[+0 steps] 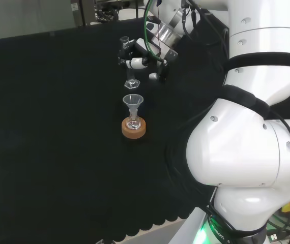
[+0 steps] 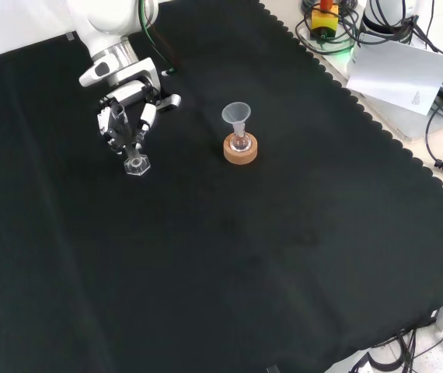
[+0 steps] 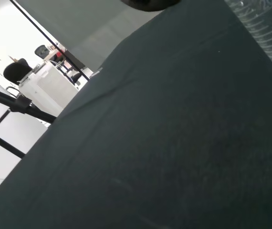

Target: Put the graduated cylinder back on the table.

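Black cloth (image 2: 284, 256) covers the bench, and its near stretch in the front view lies bare. Farther up in that view a cork ring (image 2: 241, 149) sits on the cloth as a stand for a small clear flask (image 2: 242, 143), and a clear funnel (image 2: 236, 115) stands with its stem in the flask's neck and its wide mouth upward. Whether the flask holds any liquid cannot be told. In the head view the same cork ring (image 1: 134, 128) carries the flask (image 1: 133, 123) and funnel (image 1: 133, 101), just in front of the cylinder's foot.

To the left of the stand in the front view, near it but apart, the graduated cylinder (image 2: 129, 144) stands close to upright. Its long axis runs nearly vertical, with the hexagonal foot down and the open mouth up. The foot is at the cloth, though actual contact cannot be made out. In the head view the cylinder (image 1: 127, 61) rises from its foot to a mouth above the hand. The wrist view shows a strip of the cylinder's clear wall (image 3: 265, 33) with its scale marks, above the cloth (image 3: 164, 143).

The hand (image 2: 128, 116) comes down from the top of the front view, its fingers curled around the cylinder's tube above the foot; in the head view the hand (image 1: 135, 58) grips the tube from the right.
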`<action>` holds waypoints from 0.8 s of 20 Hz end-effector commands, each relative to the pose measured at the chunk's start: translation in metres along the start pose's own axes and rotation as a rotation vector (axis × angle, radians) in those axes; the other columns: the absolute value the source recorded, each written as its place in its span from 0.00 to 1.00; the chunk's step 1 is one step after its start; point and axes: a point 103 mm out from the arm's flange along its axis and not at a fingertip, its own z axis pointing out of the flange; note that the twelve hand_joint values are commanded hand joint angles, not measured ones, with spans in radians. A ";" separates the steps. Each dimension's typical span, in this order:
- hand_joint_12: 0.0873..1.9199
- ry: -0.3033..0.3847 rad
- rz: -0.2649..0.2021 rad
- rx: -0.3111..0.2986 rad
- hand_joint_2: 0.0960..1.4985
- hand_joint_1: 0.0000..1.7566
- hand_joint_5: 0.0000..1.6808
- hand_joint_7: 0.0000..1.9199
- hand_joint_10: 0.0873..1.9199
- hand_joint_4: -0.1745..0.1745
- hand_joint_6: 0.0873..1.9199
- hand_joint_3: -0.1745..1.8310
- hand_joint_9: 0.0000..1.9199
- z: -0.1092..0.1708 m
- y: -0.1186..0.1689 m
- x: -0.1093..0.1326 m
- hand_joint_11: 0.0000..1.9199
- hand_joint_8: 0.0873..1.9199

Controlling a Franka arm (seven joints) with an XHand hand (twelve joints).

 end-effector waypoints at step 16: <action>0.46 0.091 -0.017 0.008 0.74 0.67 0.48 0.41 0.00 0.30 0.36 0.06 0.64 0.006 -0.014 0.007 0.51 0.30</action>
